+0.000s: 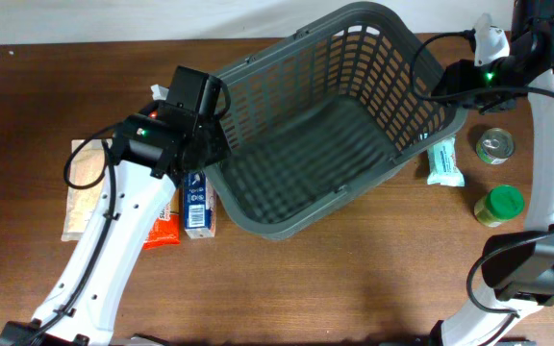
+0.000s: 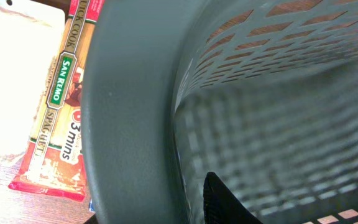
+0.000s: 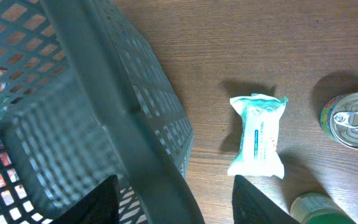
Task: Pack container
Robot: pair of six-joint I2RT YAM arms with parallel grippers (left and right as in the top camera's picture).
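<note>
Plainly, the main risk sat with the right claw (image 3: 174,183). Its two fingers straddled the container's (image 1: 373,67) right rim, partly open, with a gap showing on the outer side, so it gripped nothing. The left claw (image 1: 205,144) appeared clamped on the left rim, which filled the space between its fingers in the left wrist view. Any lift or drag begun from that state would have rested on one end only, and the container would likely have swung or twisted out of the single grip.

A second hazard was the groceries close by. A wipes packet (image 1: 444,161) lay just beside the right-hand wall, with a tin can (image 1: 494,146) and a green-lidded jar (image 1: 499,204) a little further out. A spaghetti packet (image 2: 61,106) and a blue box (image 1: 197,204) lay against the left near corner. Sliding the container either way could have shoved these across the surface (image 1: 354,279) or rolled the can.

The container stood in the middle of the surface, mouth up and nothing seen inside. Its long axis ran diagonally in the overhead view, from the near left corner to the far right one, with a claw at each short end.
</note>
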